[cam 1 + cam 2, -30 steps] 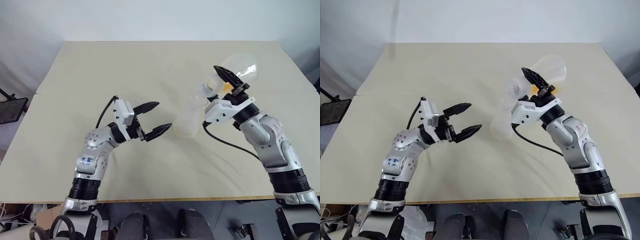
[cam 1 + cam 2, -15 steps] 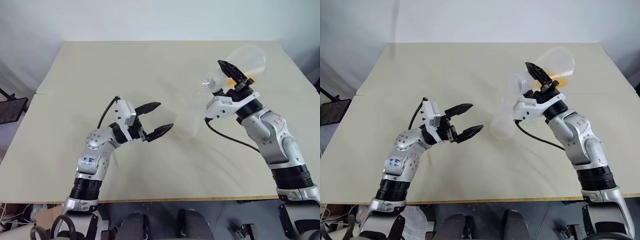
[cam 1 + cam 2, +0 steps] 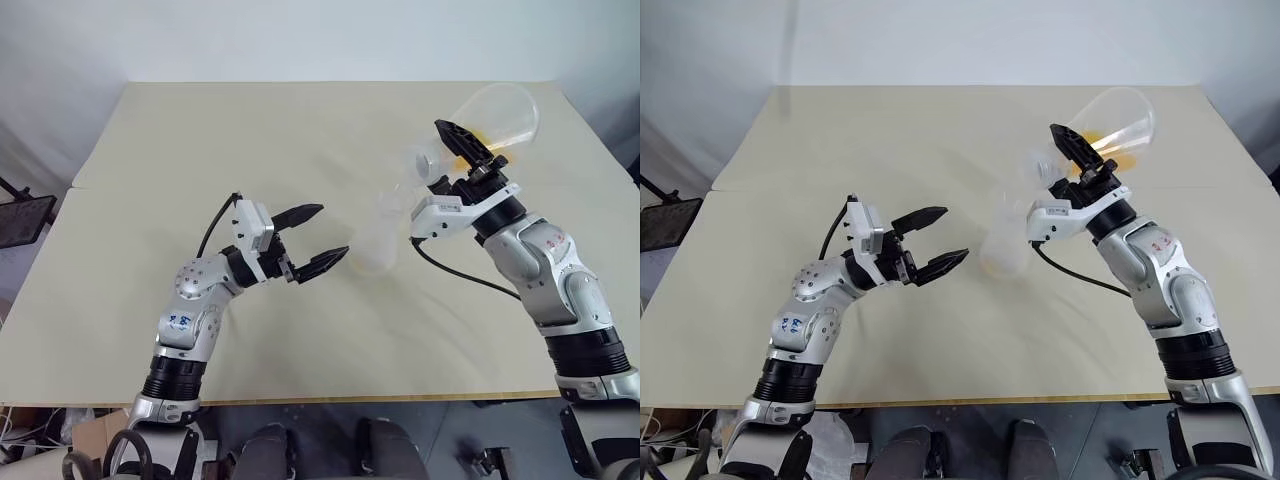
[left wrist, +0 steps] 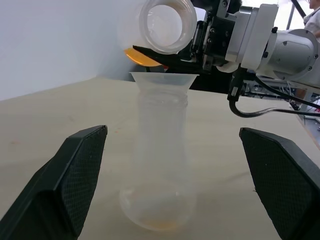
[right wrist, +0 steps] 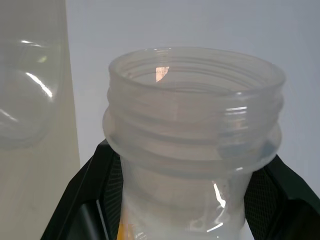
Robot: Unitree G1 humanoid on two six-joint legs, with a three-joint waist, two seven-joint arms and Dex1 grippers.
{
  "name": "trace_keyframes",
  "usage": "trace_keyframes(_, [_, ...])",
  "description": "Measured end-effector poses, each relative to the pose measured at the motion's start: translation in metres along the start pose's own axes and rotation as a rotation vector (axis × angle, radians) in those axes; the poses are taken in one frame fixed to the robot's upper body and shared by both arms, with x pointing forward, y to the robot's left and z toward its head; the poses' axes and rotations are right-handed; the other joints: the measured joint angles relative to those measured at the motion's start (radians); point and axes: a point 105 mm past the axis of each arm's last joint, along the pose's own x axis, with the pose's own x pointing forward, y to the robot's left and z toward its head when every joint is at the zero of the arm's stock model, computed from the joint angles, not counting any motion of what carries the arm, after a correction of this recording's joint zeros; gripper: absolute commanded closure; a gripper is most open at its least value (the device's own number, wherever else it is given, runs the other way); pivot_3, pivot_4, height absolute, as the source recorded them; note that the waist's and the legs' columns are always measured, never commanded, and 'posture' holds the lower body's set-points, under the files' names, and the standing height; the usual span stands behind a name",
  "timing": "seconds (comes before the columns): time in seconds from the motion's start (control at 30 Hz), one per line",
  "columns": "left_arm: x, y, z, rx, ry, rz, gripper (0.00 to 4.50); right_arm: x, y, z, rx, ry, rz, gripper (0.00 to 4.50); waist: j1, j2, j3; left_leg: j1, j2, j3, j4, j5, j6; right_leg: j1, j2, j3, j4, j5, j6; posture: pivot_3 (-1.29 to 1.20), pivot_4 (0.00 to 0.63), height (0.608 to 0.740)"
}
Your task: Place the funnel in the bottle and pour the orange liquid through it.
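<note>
The clear bottle (image 3: 377, 243) stands upright on the table (image 3: 250, 130), and the funnel (image 4: 163, 80) sits in its neck. A faint orange trace lies at the bottle's base (image 4: 157, 222). My right gripper (image 3: 447, 160) is shut on the neck of a larger clear pouring vessel (image 3: 502, 108). That vessel is tipped, its mouth (image 4: 167, 22) just above the funnel. The orange liquid (image 4: 140, 56) pools low inside the vessel near its neck. My left gripper (image 3: 322, 238) is open, close to the bottle's left side and apart from it.
The cream table runs wide behind and to the left of the bottle. A black cable (image 3: 452, 276) hangs from my right wrist above the table. A dark object (image 3: 22, 220) stands off the table's left edge.
My right wrist has rolled, swinging the vessel's base up and to the right, so it tips more steeply. The left gripper and the bottle have stayed put.
</note>
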Motion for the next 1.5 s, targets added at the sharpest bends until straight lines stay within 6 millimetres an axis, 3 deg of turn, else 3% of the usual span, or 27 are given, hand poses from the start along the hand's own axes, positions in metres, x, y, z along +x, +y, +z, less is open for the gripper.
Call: trace_keyframes(1.5, [0.0025, 0.0013, 0.0012, -0.001, -0.019, 0.027, 0.0, 0.0027, 0.0017, -0.0028, -0.183, -0.015, 0.001, 1.87, 0.0, 0.0, 0.0, 0.0, 0.0, 0.0, 0.0, 0.0, 0.0, 0.0, 0.0, 0.0, 0.0, 0.0, 0.0, 0.0, 0.15, 0.74])
